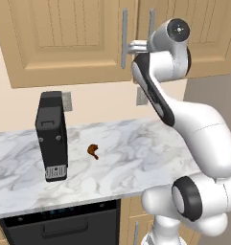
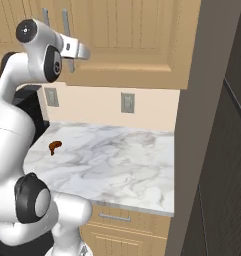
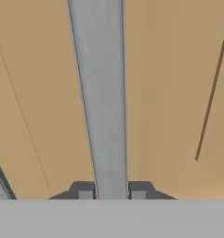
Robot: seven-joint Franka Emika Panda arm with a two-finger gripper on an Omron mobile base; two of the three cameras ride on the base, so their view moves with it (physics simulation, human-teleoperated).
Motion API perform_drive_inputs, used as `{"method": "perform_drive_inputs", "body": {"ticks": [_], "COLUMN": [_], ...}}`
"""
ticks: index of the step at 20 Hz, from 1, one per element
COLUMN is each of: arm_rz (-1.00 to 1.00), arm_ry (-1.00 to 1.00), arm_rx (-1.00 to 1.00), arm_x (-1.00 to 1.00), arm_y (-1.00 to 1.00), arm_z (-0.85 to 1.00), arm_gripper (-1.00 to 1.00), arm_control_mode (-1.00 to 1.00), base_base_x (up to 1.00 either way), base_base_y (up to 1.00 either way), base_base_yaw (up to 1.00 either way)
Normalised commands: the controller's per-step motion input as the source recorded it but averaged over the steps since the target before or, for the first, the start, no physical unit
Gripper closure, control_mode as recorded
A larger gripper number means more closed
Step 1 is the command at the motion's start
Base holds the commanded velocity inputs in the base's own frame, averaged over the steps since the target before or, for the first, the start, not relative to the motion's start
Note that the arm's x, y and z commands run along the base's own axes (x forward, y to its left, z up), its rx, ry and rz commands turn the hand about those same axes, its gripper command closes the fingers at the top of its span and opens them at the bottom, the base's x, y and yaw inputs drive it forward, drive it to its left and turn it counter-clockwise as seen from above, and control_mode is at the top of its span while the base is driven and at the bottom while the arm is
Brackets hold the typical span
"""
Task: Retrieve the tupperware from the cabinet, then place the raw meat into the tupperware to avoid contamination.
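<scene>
Two doors shut, tool (image 3: 111, 191) straddling handle (image 3: 100, 93) (cabinet (image 1: 64, 38))

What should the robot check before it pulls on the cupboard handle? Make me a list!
1. Handle sits between the two fingertips: ok.
2. Gripper squeezed tight on the handle: cannot tell.
3. Cabinet doors closed, so the tupperware inside is hidden: not ok yet.
4. Raw meat lying on the marble counter, out of the way: ok.
5. Black appliance standing below the door, clear of its swing: ok.
</scene>
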Motion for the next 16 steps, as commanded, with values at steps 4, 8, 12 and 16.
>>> {"method": "perform_drive_inputs", "body": {"ticks": [4,8,12,16], "arm_rz": [-0.06,0.00,0.00,0.00], "arm_ry": [0.00,0.00,0.03,0.04], "arm_rx": [0.02,0.09,0.13,0.15], "arm_x": [-0.81,-0.97,-0.99,-0.98], "arm_y": [-0.32,-0.76,-0.88,-0.87], "arm_z": [0.01,0.13,0.19,0.19], "arm_gripper": [1.00,1.00,1.00,1.00], "arm_control_mode": [-1.00,-1.00,-1.00,-1.00], "base_base_x": [0.00,0.00,0.00,0.00], "base_base_y": [0.00,0.00,0.00,0.00], "base_base_yaw": [0.00,0.00,0.00,0.00]}}
